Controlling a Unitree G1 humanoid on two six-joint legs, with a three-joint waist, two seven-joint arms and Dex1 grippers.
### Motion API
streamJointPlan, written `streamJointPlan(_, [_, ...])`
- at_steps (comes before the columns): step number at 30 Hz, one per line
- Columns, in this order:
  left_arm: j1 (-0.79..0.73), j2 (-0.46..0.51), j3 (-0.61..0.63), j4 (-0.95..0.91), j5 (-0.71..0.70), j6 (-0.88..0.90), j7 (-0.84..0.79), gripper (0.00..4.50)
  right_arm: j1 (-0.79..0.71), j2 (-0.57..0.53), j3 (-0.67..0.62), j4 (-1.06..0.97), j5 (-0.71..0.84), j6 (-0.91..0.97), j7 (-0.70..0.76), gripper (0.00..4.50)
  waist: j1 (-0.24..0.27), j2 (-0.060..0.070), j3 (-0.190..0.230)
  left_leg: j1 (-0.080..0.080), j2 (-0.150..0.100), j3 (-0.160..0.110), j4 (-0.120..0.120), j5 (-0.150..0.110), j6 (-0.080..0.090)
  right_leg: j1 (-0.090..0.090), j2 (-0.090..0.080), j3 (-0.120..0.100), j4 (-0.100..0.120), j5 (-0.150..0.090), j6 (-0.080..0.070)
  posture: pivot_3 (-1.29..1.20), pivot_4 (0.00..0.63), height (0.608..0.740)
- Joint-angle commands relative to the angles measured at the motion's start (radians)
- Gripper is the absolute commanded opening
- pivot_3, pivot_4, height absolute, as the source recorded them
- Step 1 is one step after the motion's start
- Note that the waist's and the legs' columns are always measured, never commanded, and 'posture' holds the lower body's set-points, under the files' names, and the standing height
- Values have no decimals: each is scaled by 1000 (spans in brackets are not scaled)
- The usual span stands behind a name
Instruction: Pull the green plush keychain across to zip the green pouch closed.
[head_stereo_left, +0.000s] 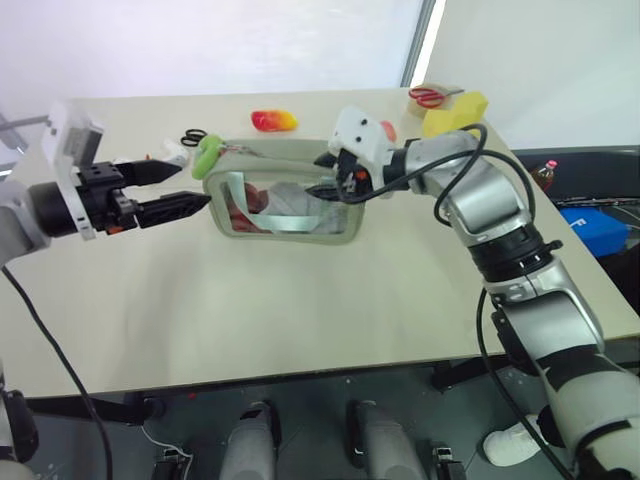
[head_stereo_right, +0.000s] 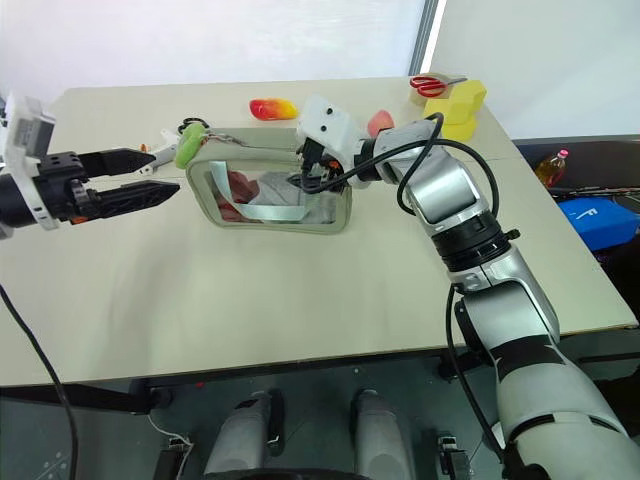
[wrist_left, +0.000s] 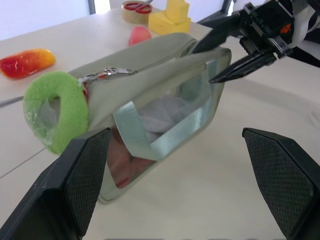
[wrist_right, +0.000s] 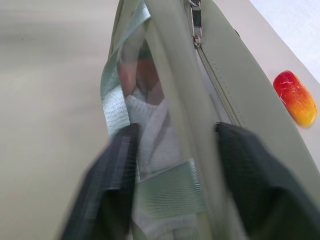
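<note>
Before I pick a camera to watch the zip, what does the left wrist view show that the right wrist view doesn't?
Left wrist alone: the keychain at the pouch's end by the open left gripper, the right gripper at the pouch's far end, the yellow blocks and the red scissors.
Right wrist alone: its own fingers straddling the pouch's top edge, and the zipper track close up.
Both: the pouch, its pale strap and the red-yellow toy.
</note>
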Motion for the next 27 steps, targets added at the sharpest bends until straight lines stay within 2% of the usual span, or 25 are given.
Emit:
streamJointPlan(1, [-29, 15, 17, -3, -12, -15, 11, 4500, -31, 13, -27, 7, -24, -33, -2, 687, 0, 0, 0, 0, 0, 0, 0, 0, 0, 0, 0, 0, 0, 0, 0, 0, 150, 740])
streamJointPlan(2, [-30, 14, 13, -3, -13, -18, 12, 4500, -32, 13, -25, 16, -36, -44, -6, 188, -1, 0, 0, 0, 0, 0, 0, 0, 0, 0, 0, 0, 0, 0, 0, 0, 150, 740])
streamJointPlan(8, [-45, 14, -7, 11, -10, -30, 11, 4500, -43, 27, -37, 54, -70, -84, -15, 188, -1, 0, 0, 0, 0, 0, 0, 0, 0, 0, 0, 0, 0, 0, 0, 0, 150, 740])
streamJointPlan(12, [-67, 24, -22, 44, 3, -41, -1, 4500, -41, -5, -26, 77, -93, -325, 80, 188, -1, 0, 0, 0, 0, 0, 0, -1, -2, 0, 0, 0, 0, 0, 0, 0, 150, 740])
streamJointPlan(17, [-77, 11, -46, 57, 17, -64, -4, 4500, -64, -7, -55, 210, -83, -456, 153, 188, 0, 0, 0, 0, 0, 0, 0, 0, 0, 0, 0, 0, -1, 0, 0, 0, 150, 740])
streamJointPlan(27, [-76, 14, -47, 56, 11, -68, 1, 4500, -60, 57, -99, 222, -56, -469, 170, 188, -3, 0, 0, 0, 0, 0, 0, 0, 0, 0, 0, 0, 0, 0, 0, 0, 150, 740])
